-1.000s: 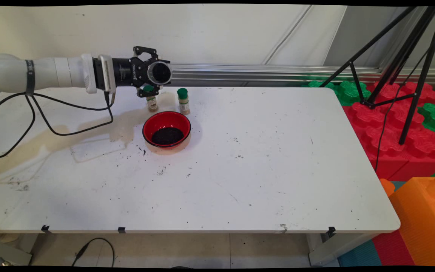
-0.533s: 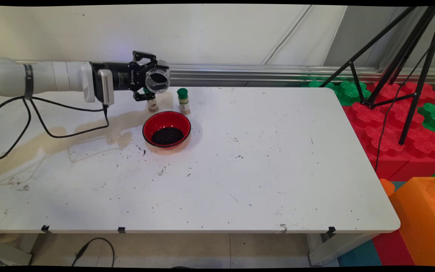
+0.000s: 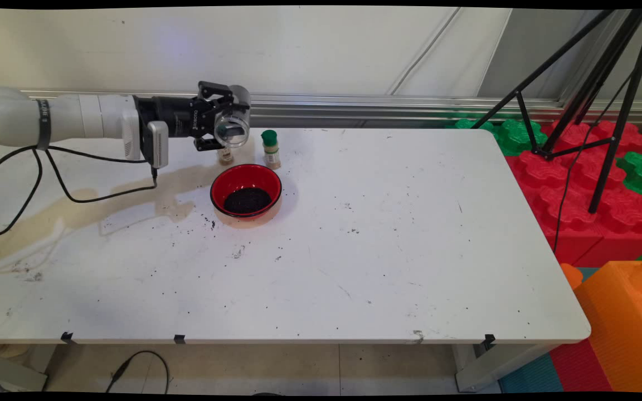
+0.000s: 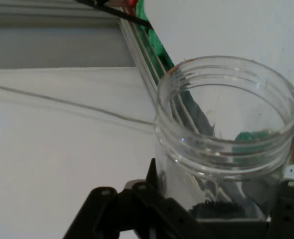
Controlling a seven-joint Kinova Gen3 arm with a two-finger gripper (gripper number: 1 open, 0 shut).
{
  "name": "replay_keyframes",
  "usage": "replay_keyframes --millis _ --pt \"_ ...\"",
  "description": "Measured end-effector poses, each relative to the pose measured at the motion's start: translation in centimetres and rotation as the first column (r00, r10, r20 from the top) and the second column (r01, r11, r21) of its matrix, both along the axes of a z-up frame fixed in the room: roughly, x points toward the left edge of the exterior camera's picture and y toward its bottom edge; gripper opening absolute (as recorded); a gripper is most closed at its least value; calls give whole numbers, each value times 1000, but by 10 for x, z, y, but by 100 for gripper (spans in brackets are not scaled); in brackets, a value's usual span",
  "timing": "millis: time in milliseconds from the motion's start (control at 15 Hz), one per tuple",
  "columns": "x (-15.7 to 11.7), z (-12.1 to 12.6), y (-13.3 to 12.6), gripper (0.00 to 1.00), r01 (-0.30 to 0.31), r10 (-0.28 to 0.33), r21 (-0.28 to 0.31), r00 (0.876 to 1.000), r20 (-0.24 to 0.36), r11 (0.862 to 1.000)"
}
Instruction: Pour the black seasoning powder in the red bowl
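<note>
Gripper [image 3: 226,120] clamps a clear jar [image 3: 233,123] held sideways in the air, just behind the red bowl [image 3: 246,191] and in front of a spice bottle [image 3: 225,155]. Risk: black grains remaining in the jar spill onto the table [image 3: 388,234], or the jar knocks that bottle

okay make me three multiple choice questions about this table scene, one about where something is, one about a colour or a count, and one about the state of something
1. Where is the red bowl?
A. Just in front of the two spice bottles
B. At the table's right edge
C. On the floor

2. What colour is the cap of the spice bottle?
A. Yellow
B. Green
C. Blue

3. What state is the clear jar in?
A. Lidded, standing on the table
B. Lying in the bowl
C. Lidless, gripped in the tool

Answers: 1 A, the bowl sits just nearer the camera than the bottles. 2 B, the cap is green. 3 C, the hand view shows its open mouth above the black linkage.
</note>
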State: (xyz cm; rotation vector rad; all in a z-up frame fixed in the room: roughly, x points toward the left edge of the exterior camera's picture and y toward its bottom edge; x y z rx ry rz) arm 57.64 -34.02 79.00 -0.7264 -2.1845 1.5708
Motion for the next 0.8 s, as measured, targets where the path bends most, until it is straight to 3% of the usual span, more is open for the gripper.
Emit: replay_keyframes --millis 333,800 --pt "-2 -1 -1 0 46 -36 -73 991 127 996" --pt "-5 -2 -4 0 110 -64 -155 958 279 982"
